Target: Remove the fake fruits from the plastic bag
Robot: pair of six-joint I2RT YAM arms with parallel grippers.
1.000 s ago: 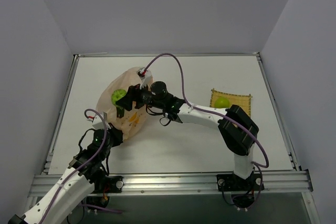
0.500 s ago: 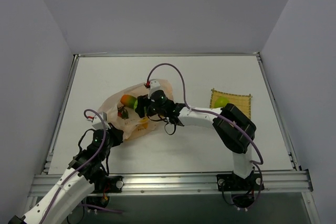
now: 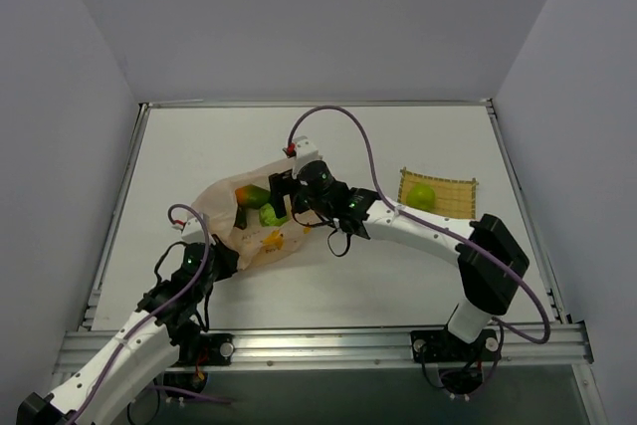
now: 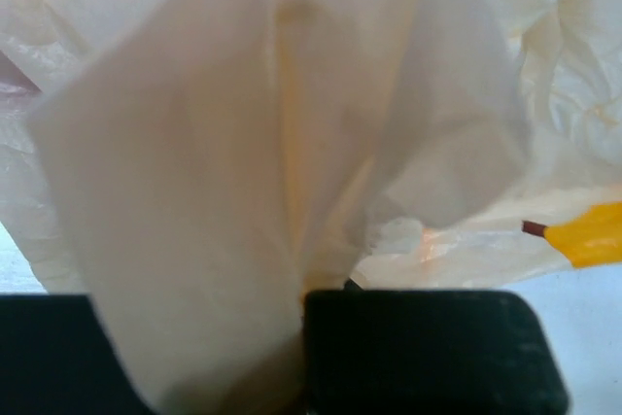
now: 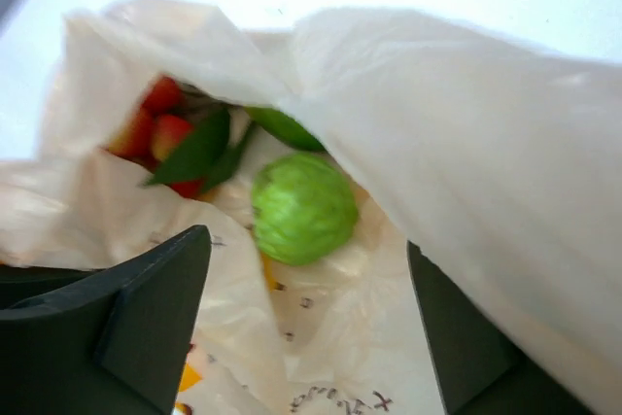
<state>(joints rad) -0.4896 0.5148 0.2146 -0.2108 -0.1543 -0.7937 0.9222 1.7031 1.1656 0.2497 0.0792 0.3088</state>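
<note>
The plastic bag lies crumpled left of the table's middle, its mouth facing right. My left gripper is shut on a fold of the plastic bag at its near left edge. My right gripper stands open at the bag's mouth, with nothing between its fingers. Just beyond its jaws, inside the bag, lies a round light-green fruit. Further in are a red cluster with dark leaves and a green-and-orange oval fruit. Another round green fruit rests on the mat.
A square yellow woven mat lies at the right of the table. A purple cable loops above the right arm. The upper flap of the bag hangs over the right finger. Raised rails border the table.
The right gripper has opened wider and its arm's elbow has swung right. The bag, lifted and bulging a second ago, has dropped flatter and shows the fruits at its mouth.
</note>
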